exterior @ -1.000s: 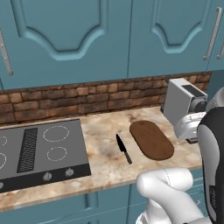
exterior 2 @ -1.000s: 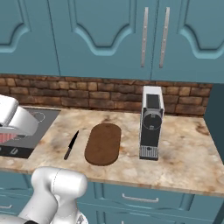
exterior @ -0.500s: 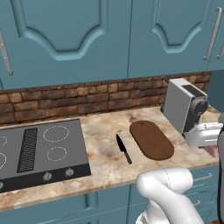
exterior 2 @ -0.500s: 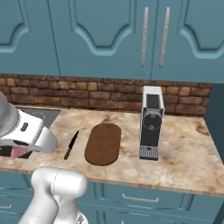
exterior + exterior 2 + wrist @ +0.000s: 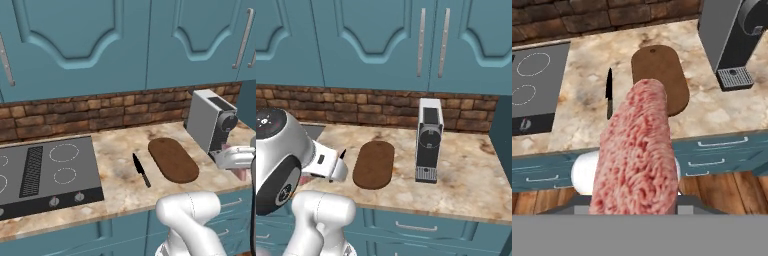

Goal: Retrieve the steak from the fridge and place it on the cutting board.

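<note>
Gripper (image 5: pixel 239 167) clamped on steak (image 5: pixel 639 150), off the counter's (image 5: pixel 120 190) front edge. Board (image 5: pixel 172 159) near front edge, between knife (image 5: pixel 141 169) and coffee machine (image 5: pixel 212 124).

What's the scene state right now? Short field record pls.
end effector: shut on the steak, held out in front of the counter edge
cutting board: bare, on the counter, steak not yet on it
knife: flat on the counter, between stovetop and cutting board
coffee machine: upright, on the far side of the board from the knife
step left: set steak on board
</note>
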